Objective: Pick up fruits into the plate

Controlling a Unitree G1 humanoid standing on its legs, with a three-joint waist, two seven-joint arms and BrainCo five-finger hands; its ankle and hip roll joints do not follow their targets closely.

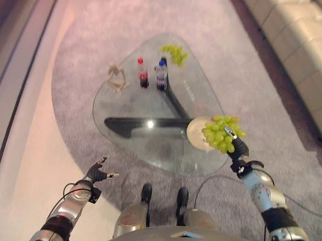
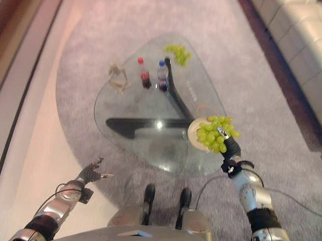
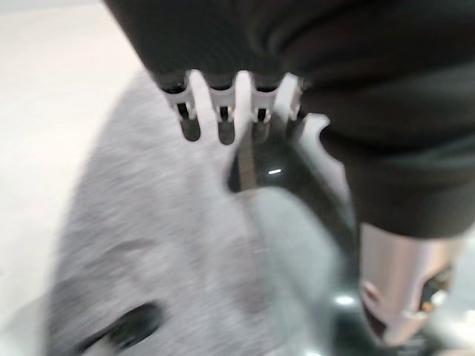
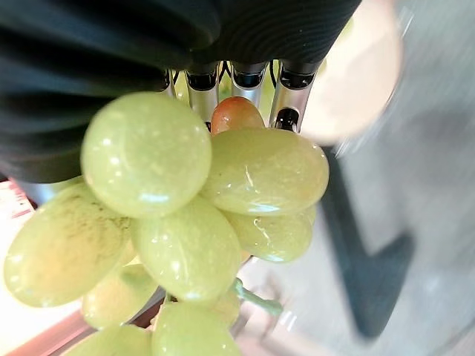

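Observation:
A bunch of green grapes [image 1: 222,132] hangs over the cream plate [image 1: 194,133] at the near right corner of the glass table [image 1: 135,106]. My right hand [image 1: 238,148] is shut on that bunch from the near side. The right wrist view has the grapes [image 4: 193,215] right against the hand's fingers [image 4: 245,81], with the plate [image 4: 356,81] beyond. A second bunch of green grapes [image 1: 175,53] lies at the table's far edge. My left hand [image 1: 97,174] is open, low at the left, off the table and over the carpet.
A red-capped bottle [image 1: 142,72] and a blue-capped bottle [image 1: 161,74] stand near the far middle of the table. A pale figure-like object [image 1: 117,77] sits left of them. A light sofa [image 1: 306,46] runs along the right side.

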